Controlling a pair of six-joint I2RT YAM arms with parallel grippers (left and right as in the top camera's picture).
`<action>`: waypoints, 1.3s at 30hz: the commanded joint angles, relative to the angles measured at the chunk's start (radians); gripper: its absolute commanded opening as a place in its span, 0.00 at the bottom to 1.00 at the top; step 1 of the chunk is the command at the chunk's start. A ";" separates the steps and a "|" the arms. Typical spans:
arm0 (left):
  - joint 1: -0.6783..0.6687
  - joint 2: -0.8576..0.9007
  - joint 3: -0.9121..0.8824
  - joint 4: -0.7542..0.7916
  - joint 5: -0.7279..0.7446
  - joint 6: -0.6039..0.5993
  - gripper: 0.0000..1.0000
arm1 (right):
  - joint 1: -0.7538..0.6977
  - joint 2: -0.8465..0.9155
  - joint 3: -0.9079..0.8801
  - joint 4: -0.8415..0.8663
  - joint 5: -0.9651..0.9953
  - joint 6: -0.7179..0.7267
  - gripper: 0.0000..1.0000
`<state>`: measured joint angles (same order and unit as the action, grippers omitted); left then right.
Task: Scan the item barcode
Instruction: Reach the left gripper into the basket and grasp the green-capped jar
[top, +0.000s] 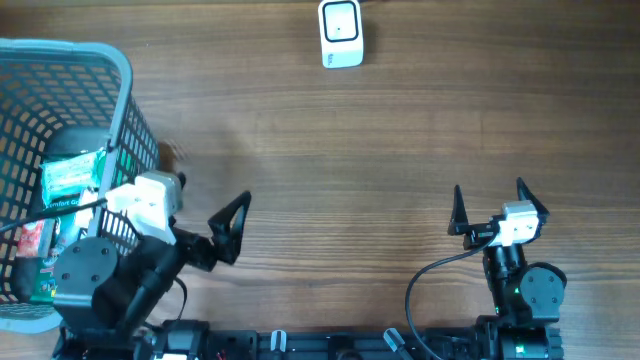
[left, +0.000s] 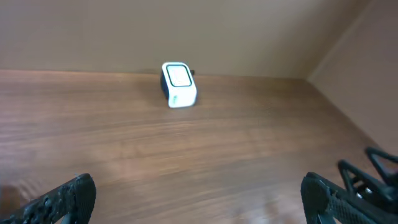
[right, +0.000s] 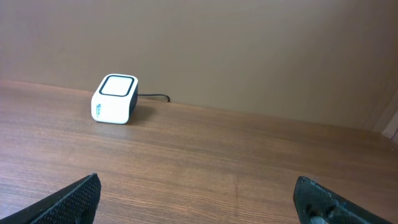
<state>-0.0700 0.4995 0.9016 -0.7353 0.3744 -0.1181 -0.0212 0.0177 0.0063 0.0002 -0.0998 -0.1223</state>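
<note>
**Status.** Both claws are released and hold nothing. The left claw (top: 238, 225) hovers over the tabletop (top: 350, 180) just beside the basket (top: 125, 75). The right claw (top: 489, 190) hovers well apart on the other side. The goods lie in the basket, with a green packet (top: 72, 175) on top. We judge that no pick has begun, so the step in hand is fetching one item.

**Procedure.**
1. We use the left arm, as it is nearest the basket.
2. We lift the claw above the rim before crossing it, then descend straight onto the packet.
3. We grip across the short side. The barcode cannot be seen from here, so we leave as much of both broad faces uncovered as we can.
4. We carry the packet to the scanner (top: 342, 33) and turn the barcode toward its dark-framed window.

**Clearances.**
- The mesh wall stands between the left claw and the packet. A sideways approach would likely snag it.
- The left arm's base overlaps the basket's near corner, which leaves little room to swing there.
- The scanner sits near the far edge of the tabletop, with a cable (right: 155, 96) behind it and a wall (right: 249, 50) close beyond. We approach it from the near side.
- The tabletop between the claws and the scanner is bare, giving free room for transit.
</note>
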 joint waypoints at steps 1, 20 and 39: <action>0.005 0.008 0.013 -0.026 0.045 0.002 1.00 | 0.004 -0.004 -0.001 0.005 0.007 -0.008 1.00; 0.005 0.382 1.000 -0.565 -0.940 -0.482 1.00 | 0.004 -0.004 -0.001 0.005 0.007 -0.009 1.00; 0.005 0.705 0.999 -0.454 -1.104 -0.492 1.00 | 0.004 -0.004 -0.001 0.005 0.007 -0.009 1.00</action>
<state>-0.0700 1.2110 1.8908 -1.1950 -0.7097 -0.5945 -0.0212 0.0177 0.0063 0.0002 -0.0998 -0.1253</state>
